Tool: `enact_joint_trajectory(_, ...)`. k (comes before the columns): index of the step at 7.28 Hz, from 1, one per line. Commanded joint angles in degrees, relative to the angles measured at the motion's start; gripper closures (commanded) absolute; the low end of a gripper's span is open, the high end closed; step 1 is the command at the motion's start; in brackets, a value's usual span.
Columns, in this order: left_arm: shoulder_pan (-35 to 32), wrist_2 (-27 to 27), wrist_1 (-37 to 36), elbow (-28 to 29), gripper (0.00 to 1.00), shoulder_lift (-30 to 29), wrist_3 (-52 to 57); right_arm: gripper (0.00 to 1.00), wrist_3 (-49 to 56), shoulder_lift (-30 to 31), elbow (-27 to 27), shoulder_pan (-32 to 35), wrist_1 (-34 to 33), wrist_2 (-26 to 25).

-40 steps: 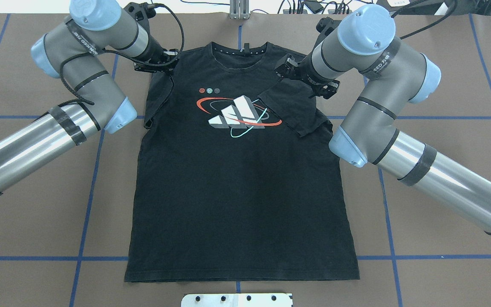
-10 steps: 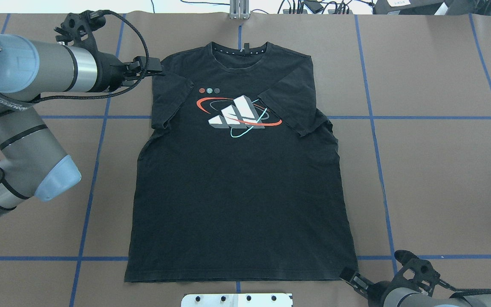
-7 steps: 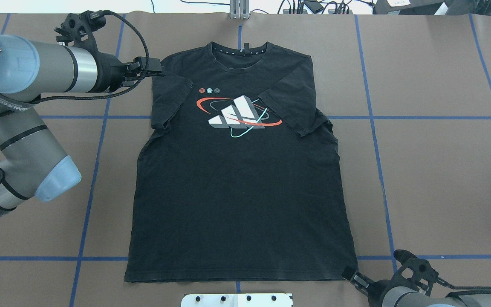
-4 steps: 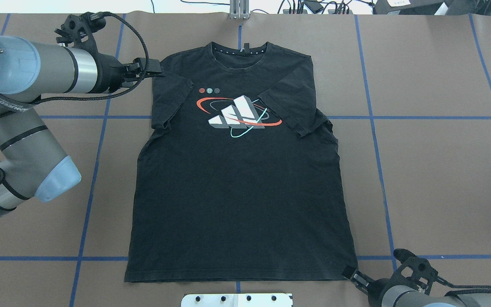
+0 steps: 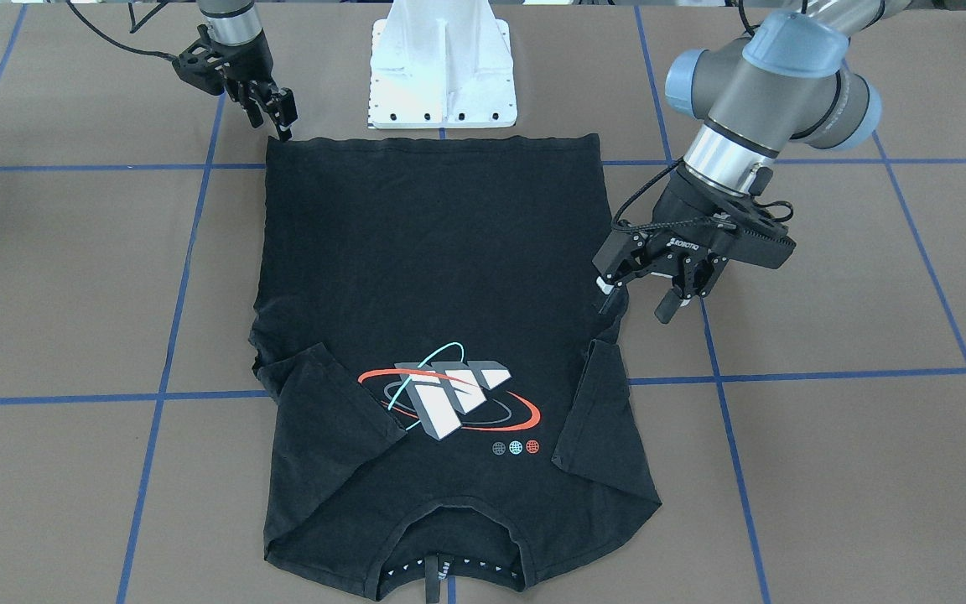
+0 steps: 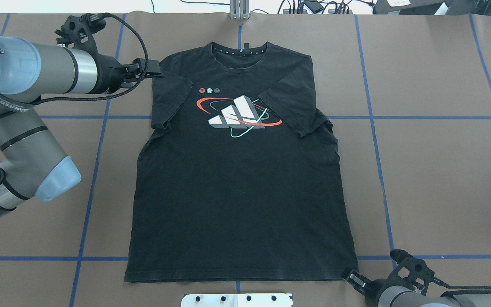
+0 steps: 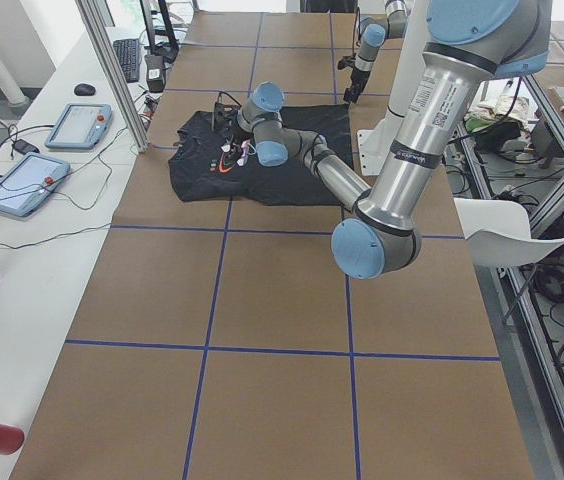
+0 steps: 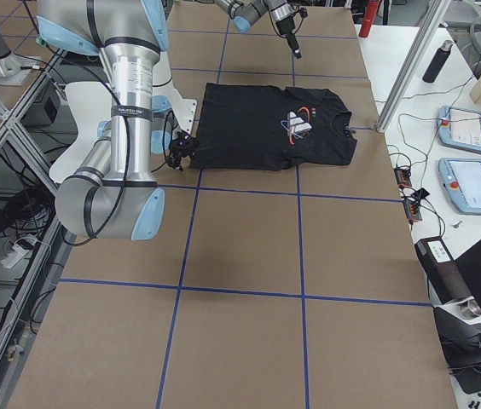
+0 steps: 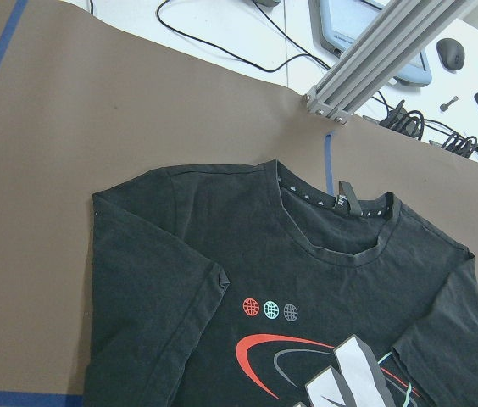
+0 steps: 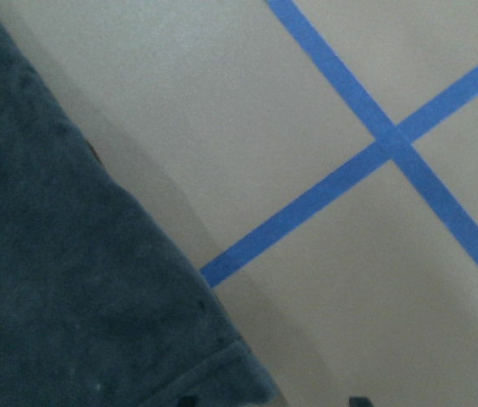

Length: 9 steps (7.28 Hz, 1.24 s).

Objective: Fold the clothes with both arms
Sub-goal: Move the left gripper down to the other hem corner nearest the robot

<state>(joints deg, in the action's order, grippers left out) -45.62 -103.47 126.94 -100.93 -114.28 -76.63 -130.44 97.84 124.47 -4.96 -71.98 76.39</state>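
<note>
T-shirt: the black short-sleeved T-shirt lies flat and print-up in the middle of the brown table. Its collar is at the far side and its hem is towards the robot's white pedestal base.
Sleeves: both are turned in over the chest. The one on the robot's left lies narrow along the side. The other sleeve reaches the edge of the bars graphic.
Right gripper: the right gripper sits at the hem corner on the robot's right, fingers apart. In its wrist view one tip is over the cloth and the other over bare table.
Left gripper: the left gripper has its fingers apart with nothing between them, by the shoulder on the robot's left. I'd say it is raised clear of the cloth, since its wrist camera takes in the whole shoulder.
Progress: early, I'd judge. The sleeves are in, but the body is at full length and width, with no grasp made.
Left to do: every fold of the body.
Hard to make out: I can't tell whether the right fingertips touch the cloth. The overhead view cuts off most of the right arm, and the side views show both grippers too small to read.
</note>
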Motion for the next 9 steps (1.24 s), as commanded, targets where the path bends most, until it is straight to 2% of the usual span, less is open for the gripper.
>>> enact_joint_trajectory(1,0.00,0.02,0.06,-0.06,0.00,0.02,-0.10,0.41,-0.08,-0.10,-0.02,0.12,0.00,-0.01)
enact_joint_trajectory(2,0.09,0.02,0.06,-0.06,0.01,-0.07,-0.10,0.51,0.01,-0.11,-0.02,0.12,0.00,-0.01)
enact_joint_trajectory(3,0.09,0.02,0.06,0.03,0.00,0.02,-0.10,0.67,-0.08,-0.02,-0.02,0.21,0.00,-0.01)
enact_joint_trajectory(4,0.00,0.02,0.06,-0.32,0.00,-0.07,-0.19,0.79,-0.08,-0.10,-0.02,0.21,0.00,-0.01)
enact_joint_trajectory(5,0.00,0.02,0.06,-0.32,0.01,0.02,-0.19,1.00,-0.08,-0.11,0.15,0.21,0.00,-0.01)
enact_joint_trajectory(6,0.09,-0.07,0.06,-0.23,0.01,-0.07,-0.19,1.00,-0.08,-0.11,0.68,0.56,0.09,-0.01)
enact_joint_trajectory(8,0.26,-0.68,-0.37,-2.85,0.01,0.28,-1.24,1.00,-0.08,0.59,5.31,1.35,0.00,0.43)
enact_joint_trajectory(9,1.74,-0.77,-0.29,-6.52,0.01,4.90,-6.20,1.00,-0.08,0.86,7.43,2.05,-0.09,0.43)
